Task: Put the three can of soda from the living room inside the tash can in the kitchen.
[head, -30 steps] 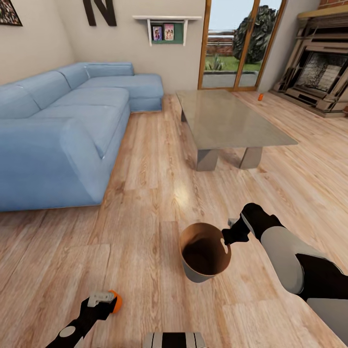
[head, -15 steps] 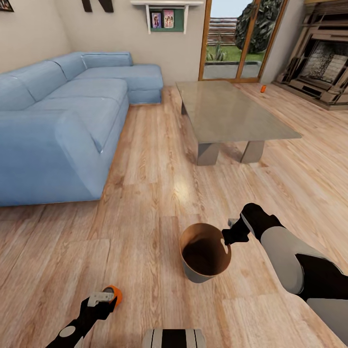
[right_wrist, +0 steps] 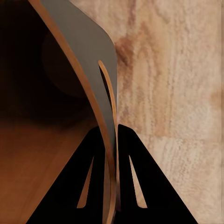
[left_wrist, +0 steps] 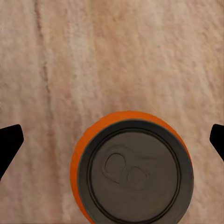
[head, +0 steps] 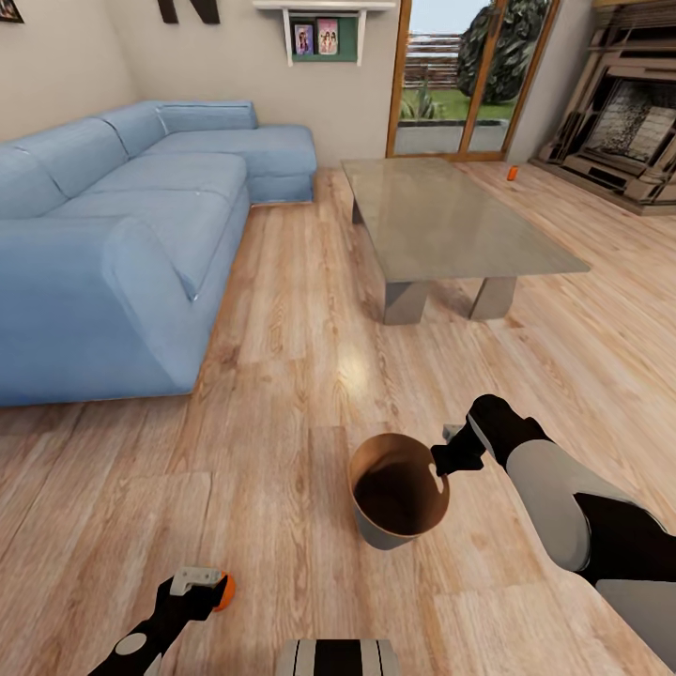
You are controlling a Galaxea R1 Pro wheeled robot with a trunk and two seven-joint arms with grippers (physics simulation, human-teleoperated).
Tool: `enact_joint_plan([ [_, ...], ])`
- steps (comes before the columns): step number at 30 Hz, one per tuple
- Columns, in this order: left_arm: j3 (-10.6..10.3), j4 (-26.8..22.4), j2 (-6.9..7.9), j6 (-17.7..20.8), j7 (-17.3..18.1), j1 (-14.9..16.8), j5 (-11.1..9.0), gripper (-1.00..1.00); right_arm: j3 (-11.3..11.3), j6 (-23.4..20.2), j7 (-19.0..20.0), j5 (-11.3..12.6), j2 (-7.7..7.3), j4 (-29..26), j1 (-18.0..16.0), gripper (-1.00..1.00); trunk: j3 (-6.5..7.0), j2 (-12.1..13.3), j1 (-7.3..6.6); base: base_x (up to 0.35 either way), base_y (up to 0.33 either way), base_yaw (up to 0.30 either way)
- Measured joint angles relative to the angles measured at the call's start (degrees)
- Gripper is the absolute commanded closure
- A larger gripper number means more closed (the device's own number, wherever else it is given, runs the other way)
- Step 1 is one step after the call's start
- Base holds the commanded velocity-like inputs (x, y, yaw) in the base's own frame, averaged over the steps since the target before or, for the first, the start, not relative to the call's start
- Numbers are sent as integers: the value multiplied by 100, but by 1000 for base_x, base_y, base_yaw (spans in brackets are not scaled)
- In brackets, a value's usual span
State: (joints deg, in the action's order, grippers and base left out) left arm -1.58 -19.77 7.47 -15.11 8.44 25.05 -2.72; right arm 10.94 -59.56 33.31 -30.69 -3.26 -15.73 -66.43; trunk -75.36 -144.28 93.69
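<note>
Since the frame half a second earlier the whole head view has shifted only slightly, a camera motion; relative to the left gripper [head: 199, 584], the orange can [head: 223, 591] now shows less of its body beyond the fingers. The left wrist view shows this can [left_wrist: 131, 169] from above, silver top up, standing between two dark fingertips [left_wrist: 9, 142] that are spread well apart and clear of its sides. The right gripper [head: 441, 462] is pinched on the rim of the trash can [head: 395, 488]; in the right wrist view its two fingers [right_wrist: 93, 177] press together on the wall of the bin [right_wrist: 84, 79], one inside and one outside. The bin hangs tilted above the plank floor [head: 310, 376], its brown interior facing the camera.

Open floor lies between the blue sofa [head: 131, 235] and the low grey table [head: 451, 221], and around the bin. A second orange can [head: 512, 173] stands on the floor beyond the table, near the fireplace [head: 624, 122], small and indistinct. The bin's bottom edge shows below its rim, and the left arm is cut off by the frame edge.
</note>
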Motion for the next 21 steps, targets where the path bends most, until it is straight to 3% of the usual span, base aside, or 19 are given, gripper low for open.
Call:
enact_joint_plan([
  [4, 0, 24, 0, 13, 0, 0, 7, -100, -2, 1, 0, -4, 0, -1, 0, 100, 0, 0, 0, 5, 0, 0],
  [14, -4, 51, 0, 31, 1, -1, 24, -100, -4, 1, 1, -7, -1, 0, -5, 100, -220, -14, 25, 0, 0, 0],
  [21, -4, 37, 0, 18, 0, -1, 10, -100, -5, 2, 2, -5, -2, -7, 1, 100, -220, -14, 24, 0, 0, 0],
])
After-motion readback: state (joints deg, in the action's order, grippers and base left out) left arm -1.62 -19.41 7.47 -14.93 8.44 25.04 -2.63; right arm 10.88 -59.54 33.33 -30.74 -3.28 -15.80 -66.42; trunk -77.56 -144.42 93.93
